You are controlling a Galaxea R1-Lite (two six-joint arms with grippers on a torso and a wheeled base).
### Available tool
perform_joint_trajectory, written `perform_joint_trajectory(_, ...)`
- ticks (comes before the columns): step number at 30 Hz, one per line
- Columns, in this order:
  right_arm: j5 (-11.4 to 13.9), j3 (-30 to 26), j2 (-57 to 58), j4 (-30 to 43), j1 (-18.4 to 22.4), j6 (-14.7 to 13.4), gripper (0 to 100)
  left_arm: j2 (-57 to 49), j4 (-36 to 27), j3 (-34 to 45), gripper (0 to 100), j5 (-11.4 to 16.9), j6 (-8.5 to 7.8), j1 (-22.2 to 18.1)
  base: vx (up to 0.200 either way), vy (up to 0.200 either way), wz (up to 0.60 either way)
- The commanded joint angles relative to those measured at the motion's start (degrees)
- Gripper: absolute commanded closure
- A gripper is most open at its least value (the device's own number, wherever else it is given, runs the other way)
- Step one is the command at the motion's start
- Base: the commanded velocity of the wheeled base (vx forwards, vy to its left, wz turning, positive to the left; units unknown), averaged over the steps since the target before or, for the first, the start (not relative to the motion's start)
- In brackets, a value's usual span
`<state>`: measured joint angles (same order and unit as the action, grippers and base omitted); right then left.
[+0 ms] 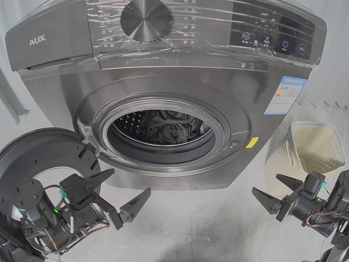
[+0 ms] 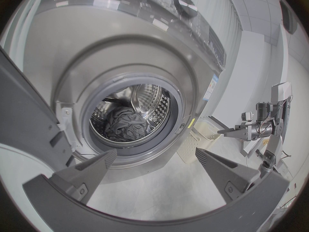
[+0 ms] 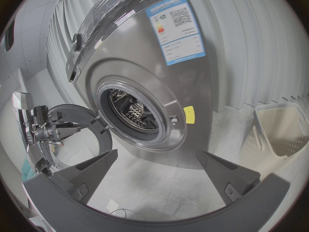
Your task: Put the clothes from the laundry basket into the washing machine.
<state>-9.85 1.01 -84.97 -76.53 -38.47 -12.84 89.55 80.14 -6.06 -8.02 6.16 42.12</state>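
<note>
- Dark clothes [image 1: 165, 126] are seen in a crumpled heap inside the drum of the washing machine [image 1: 225, 91], low down and toward the back.
- No pointing end can be made out. The heap is spread more from side to side than up.
- Nothing is seen in the laundry basket [image 1: 280, 164], which is stood by the machine's right side.
- The left gripper [image 1: 131, 181] and right gripper [image 1: 265, 182] are both spread wide, and nothing is held.
- The open door [image 1: 36, 146] could be bumped, since the left arm is just beside it.
- The basket could be knocked over by the right arm, which is close to it.
</note>
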Motion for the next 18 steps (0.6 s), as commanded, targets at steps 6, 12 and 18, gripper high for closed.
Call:
perform_joint_trajectory(6, 0.62, -0.92, 21.16, 18.79, 4.28, 0.27, 0, -14.67, -4.73, 3.77, 0, 0.20, -2.20, -4.76, -0.200, 0.000, 0.00)
perform_joint_trajectory(12, 0.53, -0.92, 30.39, 29.25, 5.51, -0.08, 0, -26.01, -13.70, 4.56, 0, 0.11, -2.38, -4.76, -0.200, 0.000, 0.00)
perform_joint_trajectory(18, 0.80, -0.92, 37.16, 35.22, 12.37, 2.20, 0, -37.87, -28.46, 3.77, 0, 0.02, -2.38, -6.35, -0.167, 0.000, 0.00)
